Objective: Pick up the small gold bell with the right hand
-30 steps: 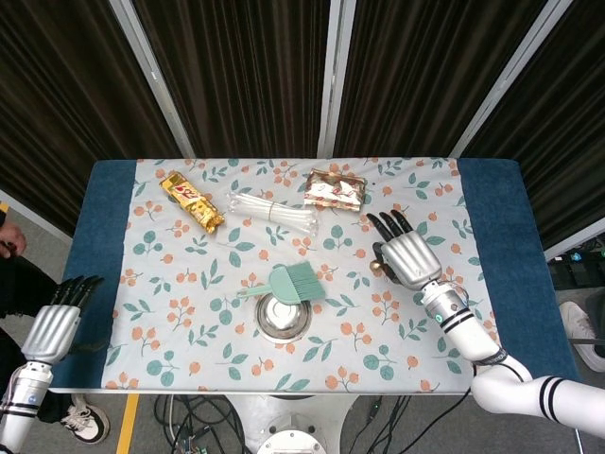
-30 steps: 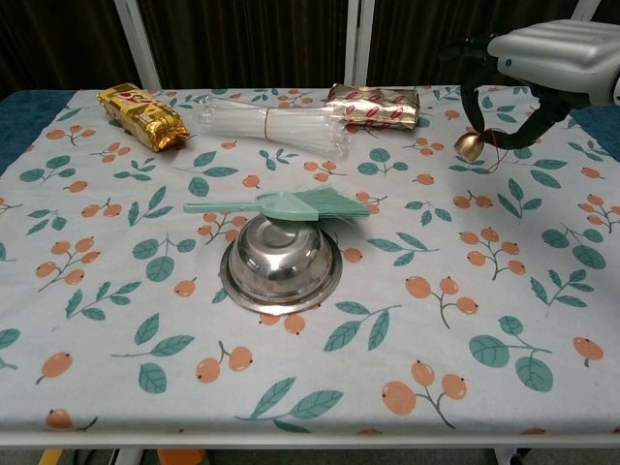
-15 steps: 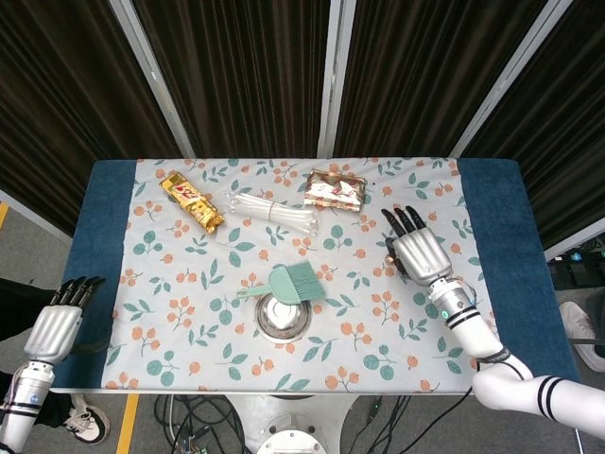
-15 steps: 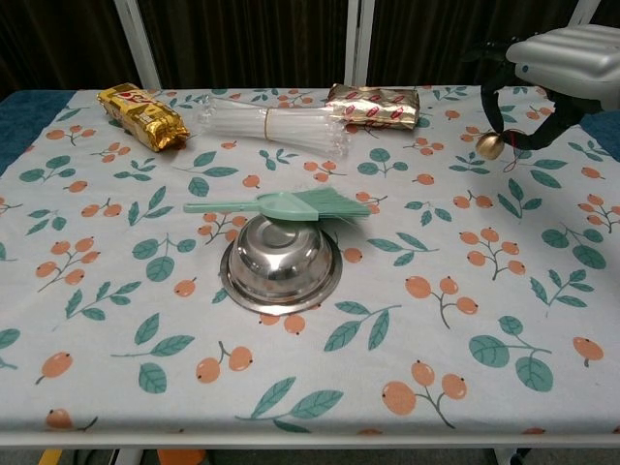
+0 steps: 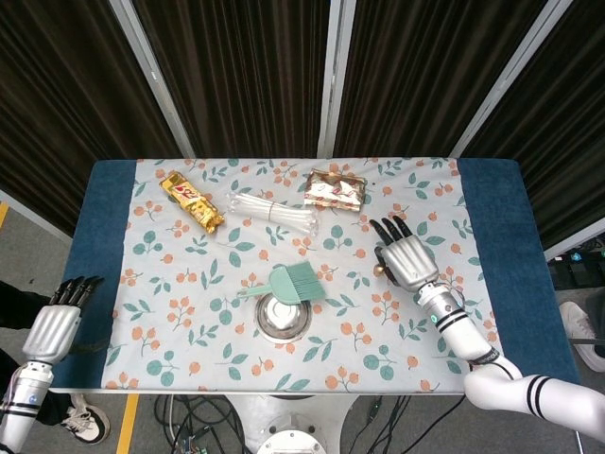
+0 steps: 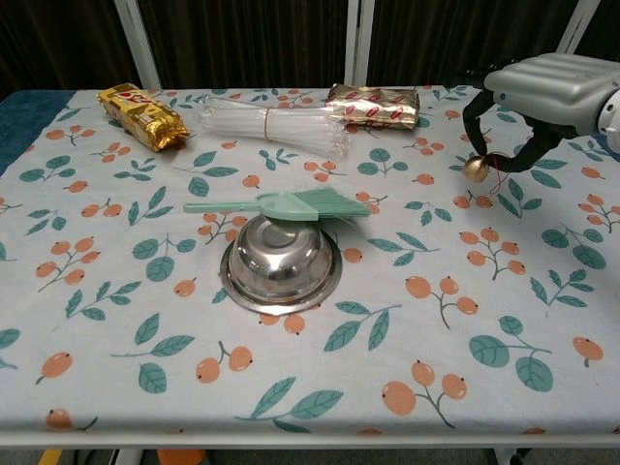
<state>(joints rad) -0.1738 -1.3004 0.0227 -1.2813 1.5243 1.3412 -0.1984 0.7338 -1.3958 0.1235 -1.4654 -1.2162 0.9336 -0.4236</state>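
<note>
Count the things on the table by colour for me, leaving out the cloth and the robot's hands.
Gold: 3 - snack bar, foil packet, small gold bell
Green: 1 - brush
Silver: 1 - steel bowl
Clear: 1 - straw bundle
Total: 6

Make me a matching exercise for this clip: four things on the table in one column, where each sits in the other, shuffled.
Things:
1. small gold bell
2. mint green plastic brush
3. gold snack packet
4. bundle of clear plastic straws

Places:
A. far left of the cloth
B. lying across the upturned steel bowl
C. under the right hand, in its fingers
D. between the two foil packets

Pairs: 1-C, 2-B, 3-A, 4-D
</note>
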